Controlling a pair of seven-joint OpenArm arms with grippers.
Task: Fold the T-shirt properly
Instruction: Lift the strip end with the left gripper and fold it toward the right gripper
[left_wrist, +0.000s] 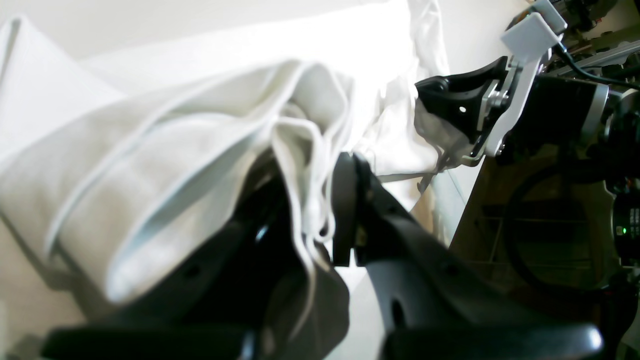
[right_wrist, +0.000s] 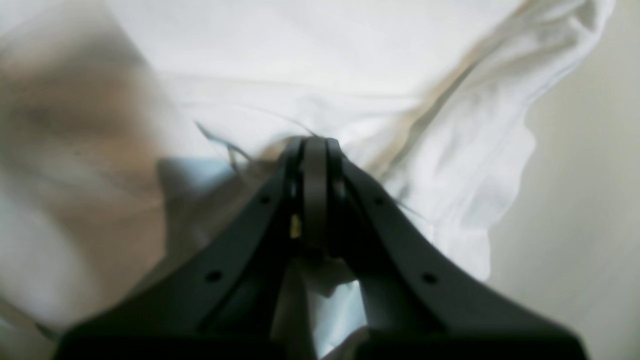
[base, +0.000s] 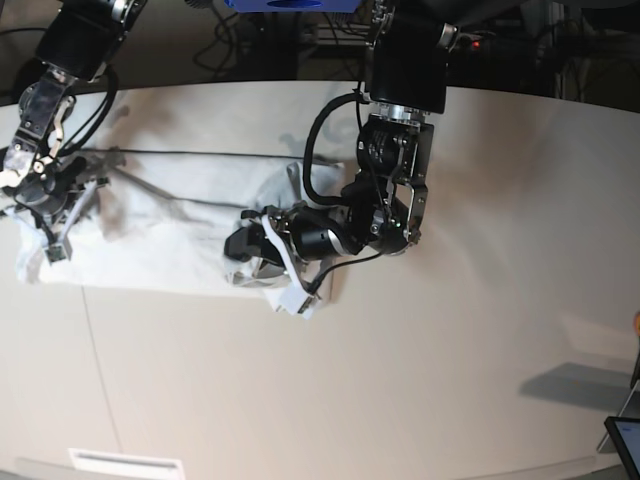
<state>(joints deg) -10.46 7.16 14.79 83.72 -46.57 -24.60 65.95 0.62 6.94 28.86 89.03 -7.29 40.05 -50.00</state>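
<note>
Left pincer (left_wrist: 327, 210): jaws pressed together on a bunched fold of the T-shirt (left_wrist: 165, 165), hem layers squeezed between the pads. Cloth piles up and over the jaws on the side facing the counter's middle; in the base view this pincer (base: 252, 248) sits low at the shirt's end, wrist bent sideways.

Right pincer (right_wrist: 315, 150): jaws fully pressed together, thin edge of the T-shirt (right_wrist: 350, 65) pinched at the tips, loose threads showing beside them. Fabric spreads flat ahead of the tips and ruffles off to one side. In the base view it (base: 45, 215) grips the opposite end of the shirt.

T-shirt (base: 160, 230) lies stretched along the off-white counter (base: 450, 350) between the two pincers, wrinkled, bunched near each grip. Beyond the left pincer the counter runs on to its rounded edge.
</note>
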